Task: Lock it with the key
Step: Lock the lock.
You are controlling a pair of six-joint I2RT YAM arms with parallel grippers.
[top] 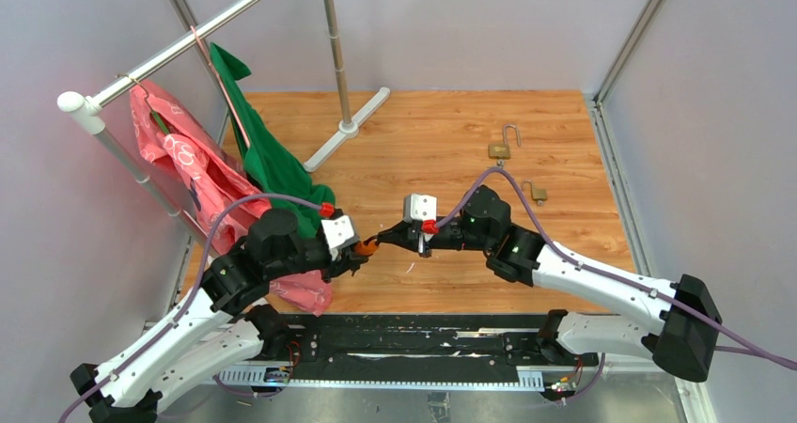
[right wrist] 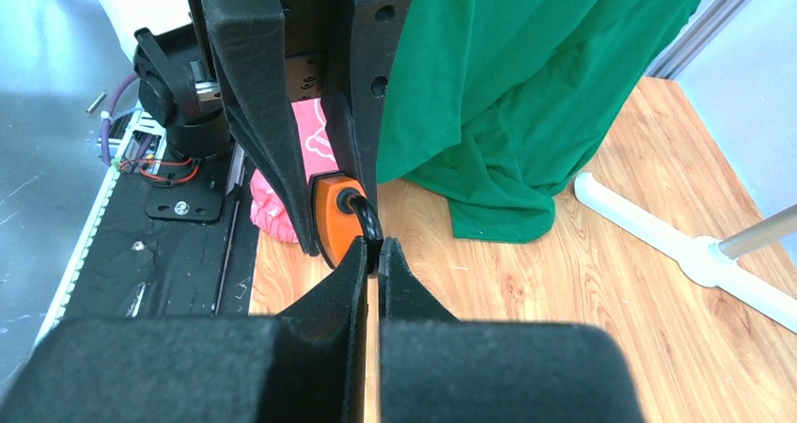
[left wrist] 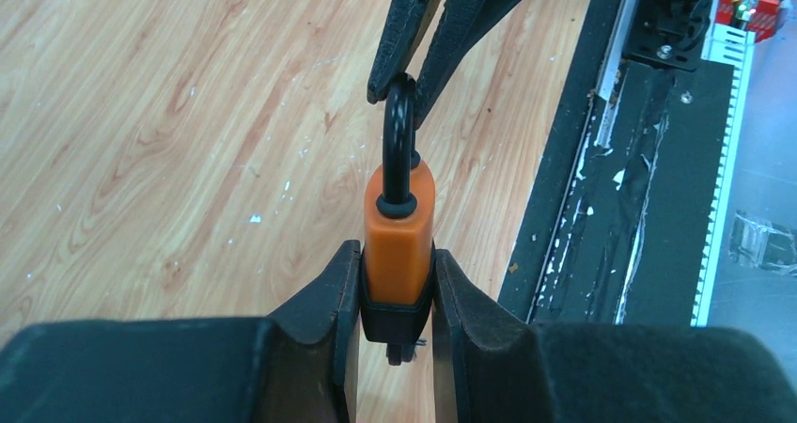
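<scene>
Left gripper point(top: 359, 250) and right gripper point(top: 382, 238) closed, tip-to-tip.

Overhead; opposed wrist close-ups sharing padlock point(left wrist: 398, 230)

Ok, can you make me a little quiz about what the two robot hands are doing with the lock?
1. True or false: the left gripper clamps the orange padlock by its body.
2. What does the right gripper pinch? A) a cup B) the black shackle C) a pencil
3. Fill in: beside the pink cloth hangs a ____ one.
Key: 1 true; 2 B; 3 green.
</scene>
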